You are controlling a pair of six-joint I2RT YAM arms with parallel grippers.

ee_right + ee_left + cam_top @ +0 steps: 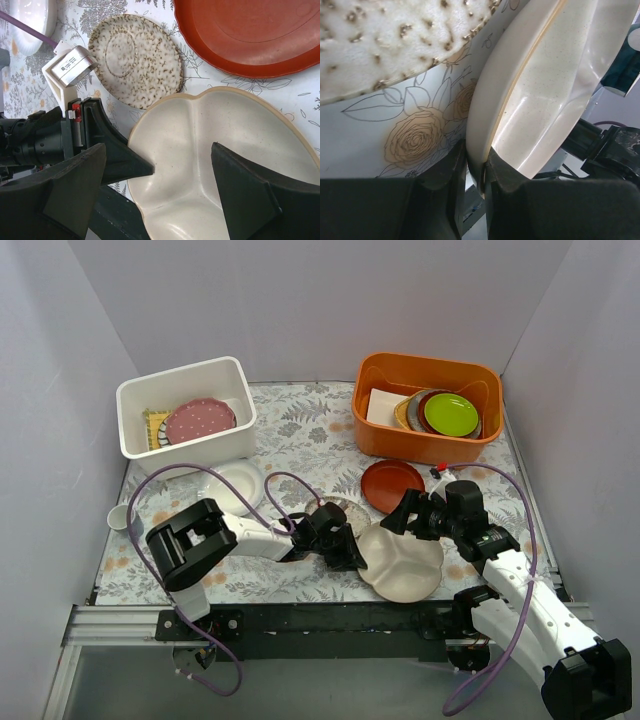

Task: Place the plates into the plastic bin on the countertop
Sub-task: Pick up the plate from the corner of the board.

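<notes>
**Far left.** White bin (133, 398), standing on the bench (300, 430) at its far left corner. It holds a pink dotted plate (200, 420), lying tilted, and a yellow mat (153, 427) against the left wall.

**Left, near side of bin.** Small white plate (232, 485), flat on the bench just beside the bin.

**Centre.** Left end effector (476, 167), low over the bench, fingers pressed together on the left rim of the cream divided plate (402, 562). The rim sits between the two pads, as the left wrist view shows.

**Centre, just beyond.** Speckled plate (135, 60), flat, beside the cream plate's far left edge and partly hidden by the left arm from above.

**Right of centre.** Red-brown plate (392, 483), flat, just beyond the cream plate.

**Right.** Right end effector (172, 160), fingers spread wide above the cream plate, holding nothing.

**Far right.** Orange tub (425, 448), holding a stack topped by a green plate (450, 413).

**Step in hand (judged).** Picking up the cream divided plate, with one plate already in the bin and at least four on the bench.

**Next move (judged).**
- Lift by the pinched rim, keeping the plate from sagging.
- Clear the speckled plate.
- Carry far-left over the bin and lower onto the pink plate.
- The right arm should stay out of the path.
</notes>
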